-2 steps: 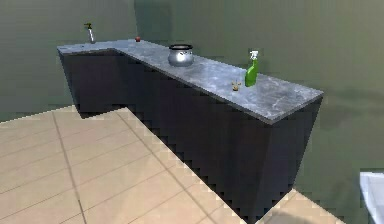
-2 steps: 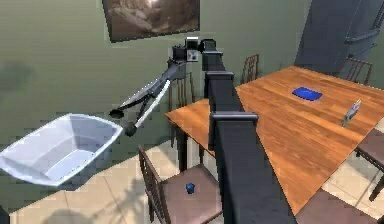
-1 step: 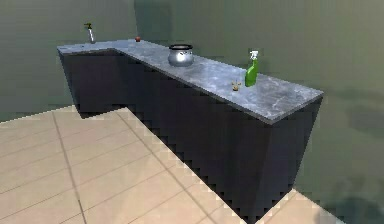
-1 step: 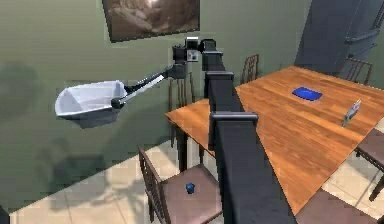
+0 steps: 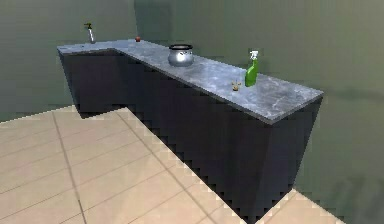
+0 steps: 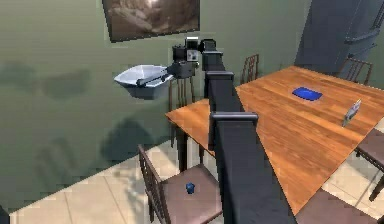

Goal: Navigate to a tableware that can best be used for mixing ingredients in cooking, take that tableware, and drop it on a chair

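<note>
Wooden and warm brown, the dining surface (image 6: 285,130) takes up the arm side view's right half. A flat blue item (image 6: 307,94) and a small upright grey object (image 6: 351,112) sit well apart on it. Our arm (image 6: 235,150) rises as a dark square bar from the bottom edge, past the near corner of that surface, up to two white marker squares (image 6: 200,45). Just left of them we see the tool (image 6: 172,72), and it holds the bowl (image 6: 143,78). The pale, white-rimmed bowl hangs at the tool's far end in front of the green wall (image 6: 60,110), clear of the dining surface and of the floor. Lower in the view, at the bottom left, stands a brown chair (image 6: 170,200) with a small dark blue thing (image 6: 189,187) on its seat. Another chair back (image 6: 250,68) shows at the far side of the dining surface, and a dark framed picture (image 6: 150,18) hangs on the wall above the bowl.

In the forward view we face an L-shaped dark counter surface (image 5: 215,72) with a mottled grey top. On it a shiny metal pot (image 5: 180,55) stands near the bend. A green spray bottle (image 5: 253,68) stands farther toward the view's right, with a tiny thing just beside it that we cannot make out. A small upright object (image 5: 90,32) stands at the far left end. Beige tiles (image 5: 80,170) cover the floor in front.
</note>
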Available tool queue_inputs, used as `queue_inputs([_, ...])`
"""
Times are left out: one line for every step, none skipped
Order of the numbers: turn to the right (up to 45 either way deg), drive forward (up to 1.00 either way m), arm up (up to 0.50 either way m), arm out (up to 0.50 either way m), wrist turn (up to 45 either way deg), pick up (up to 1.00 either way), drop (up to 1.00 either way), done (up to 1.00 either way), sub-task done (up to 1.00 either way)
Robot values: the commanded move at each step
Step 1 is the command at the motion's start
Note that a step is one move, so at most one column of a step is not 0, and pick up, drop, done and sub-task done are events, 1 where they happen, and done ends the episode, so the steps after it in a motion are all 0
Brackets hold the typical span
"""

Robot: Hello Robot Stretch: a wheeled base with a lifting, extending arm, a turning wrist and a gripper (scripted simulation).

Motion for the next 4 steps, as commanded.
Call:
queue_inputs([0.0, 0.0, 0.0, 0.0, 39.0, 0.0, 0.0, 0.0, 0.0])
queue_inputs([0.0, 0.0, -0.42, 0.0, 0.0, 0.0, 0.0, 0.0, 0.0])
queue_inputs([0.0, 0.0, -0.5, 0.0, 0.0, 0.0, 0.0, 0.0, 0.0])
queue_inputs([0.0, 0.0, 0.0, 0.0, 0.0, 0.0, 1.0, 0.0, 0.0])
